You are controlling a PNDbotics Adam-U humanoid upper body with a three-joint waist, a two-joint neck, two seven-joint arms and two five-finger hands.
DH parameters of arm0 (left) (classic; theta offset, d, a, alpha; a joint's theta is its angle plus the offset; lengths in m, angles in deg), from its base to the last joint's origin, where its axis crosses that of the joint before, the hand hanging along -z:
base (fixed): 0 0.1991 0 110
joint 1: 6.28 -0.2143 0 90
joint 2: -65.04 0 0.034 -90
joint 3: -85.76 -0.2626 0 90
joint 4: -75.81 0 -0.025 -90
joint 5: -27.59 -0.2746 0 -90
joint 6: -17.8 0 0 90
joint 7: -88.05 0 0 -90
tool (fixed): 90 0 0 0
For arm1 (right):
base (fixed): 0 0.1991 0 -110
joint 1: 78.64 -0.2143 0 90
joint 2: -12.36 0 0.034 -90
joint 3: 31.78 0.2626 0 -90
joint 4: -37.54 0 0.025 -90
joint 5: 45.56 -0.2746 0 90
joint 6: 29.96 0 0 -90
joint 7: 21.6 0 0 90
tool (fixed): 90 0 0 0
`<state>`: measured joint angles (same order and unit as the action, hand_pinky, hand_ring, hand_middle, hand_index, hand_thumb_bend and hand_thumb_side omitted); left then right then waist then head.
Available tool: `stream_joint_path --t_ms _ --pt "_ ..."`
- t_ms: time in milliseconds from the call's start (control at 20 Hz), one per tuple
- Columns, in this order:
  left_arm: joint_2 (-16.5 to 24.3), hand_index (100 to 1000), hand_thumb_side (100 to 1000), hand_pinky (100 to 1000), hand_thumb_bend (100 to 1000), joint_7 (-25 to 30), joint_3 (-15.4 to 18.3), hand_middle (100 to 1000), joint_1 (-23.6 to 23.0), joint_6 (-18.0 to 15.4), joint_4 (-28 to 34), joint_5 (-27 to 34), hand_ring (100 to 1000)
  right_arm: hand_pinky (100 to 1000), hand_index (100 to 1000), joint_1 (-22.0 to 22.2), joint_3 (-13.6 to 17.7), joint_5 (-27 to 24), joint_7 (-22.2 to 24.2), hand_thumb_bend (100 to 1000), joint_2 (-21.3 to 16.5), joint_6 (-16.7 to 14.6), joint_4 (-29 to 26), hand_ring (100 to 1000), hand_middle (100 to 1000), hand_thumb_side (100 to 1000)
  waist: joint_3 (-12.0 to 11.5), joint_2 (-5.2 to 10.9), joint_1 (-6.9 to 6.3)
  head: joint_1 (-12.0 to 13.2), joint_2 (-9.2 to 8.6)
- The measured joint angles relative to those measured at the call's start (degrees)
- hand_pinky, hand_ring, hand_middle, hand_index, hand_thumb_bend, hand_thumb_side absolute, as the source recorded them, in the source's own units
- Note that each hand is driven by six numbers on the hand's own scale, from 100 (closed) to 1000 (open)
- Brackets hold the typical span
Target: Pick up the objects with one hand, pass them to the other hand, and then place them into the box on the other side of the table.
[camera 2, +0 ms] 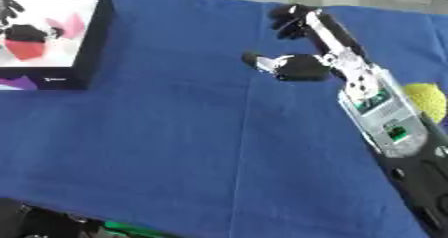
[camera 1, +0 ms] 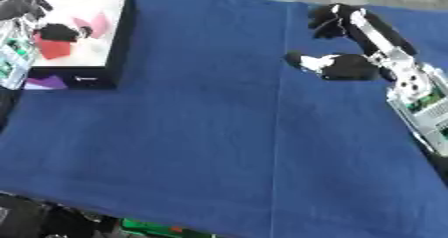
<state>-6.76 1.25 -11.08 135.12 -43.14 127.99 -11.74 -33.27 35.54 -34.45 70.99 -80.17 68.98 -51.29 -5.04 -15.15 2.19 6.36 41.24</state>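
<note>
Box with black walls and a white floor, at the far left of the blue cloth, with the robot's two hands in view.

The box holds a red block and pink pieces; its left side is cut off by the frame edge. The left hand shows only in part above the box's left corner, and whether its fingers are spread or curled cannot be told. The right hand hovers over the cloth at the far right, fingers spread apart and relaxed, thumb out to the left, holding nothing. A yellow round object lies beside the right forearm, half hidden by it and visible only in the right eye view.
</note>
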Motion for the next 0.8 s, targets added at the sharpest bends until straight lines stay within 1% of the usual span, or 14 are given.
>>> stream_joint_path --t_ms 50,100,200,250,300,350,600,800 --pt "0.00 808 385 855 533 -0.24 0.02 711 -0.01 0.00 0.02 0.04 752 778 807 0.00 0.00 -0.10 0.00 591 0.00 0.00 -0.13 708 686 389 -0.03 0.00 -0.03 -0.05 0.01" --pt "0.00 801 344 851 484 -0.59 0.04 701 -0.03 -0.01 0.11 0.15 744 778 808 0.00 0.00 -0.20 0.00 590 0.00 0.00 -0.19 709 687 388 -0.05 0.01 -0.04 -0.14 0.01" --pt "0.02 788 307 843 403 -1.50 0.10 684 -0.15 0.00 0.92 0.60 730 778 808 0.00 0.02 -0.30 -0.01 589 -0.02 0.01 -0.23 709 687 386 -0.08 0.03 -0.05 -0.43 0.05" --pt "0.04 776 312 838 343 -2.02 0.11 670 -0.29 0.00 1.66 0.99 717 778 808 -0.01 0.03 -0.32 -0.04 590 -0.05 0.04 -0.29 709 687 385 -0.08 0.08 -0.08 -0.61 0.21" --pt "0.07 757 345 834 257 -2.56 0.11 631 -0.50 -0.02 2.67 1.58 658 779 808 -0.03 0.04 -0.34 -0.09 590 -0.17 0.09 -0.45 710 688 384 -0.09 0.17 -0.10 -0.88 0.43" --pt "0.09 747 374 827 212 -3.05 0.11 611 -0.66 -0.10 3.74 2.48 622 779 809 -0.09 0.06 -0.36 -0.14 590 -0.39 0.13 -0.62 711 689 385 -0.11 0.27 -0.13 -1.20 0.52" --pt "0.62 733 413 834 100 -5.89 0.11 610 -1.99 -1.15 10.34 10.13 624 782 810 -0.26 0.13 -0.37 -0.19 591 -1.59 0.60 -1.44 715 693 389 0.00 0.82 -0.22 -4.13 1.07" --pt "1.22 723 403 839 100 -8.34 -0.42 613 -3.05 -2.50 15.82 15.73 640 787 812 -0.26 0.48 -0.57 0.00 591 -2.92 1.45 -2.12 722 702 395 0.33 1.30 -0.22 -6.17 1.52"
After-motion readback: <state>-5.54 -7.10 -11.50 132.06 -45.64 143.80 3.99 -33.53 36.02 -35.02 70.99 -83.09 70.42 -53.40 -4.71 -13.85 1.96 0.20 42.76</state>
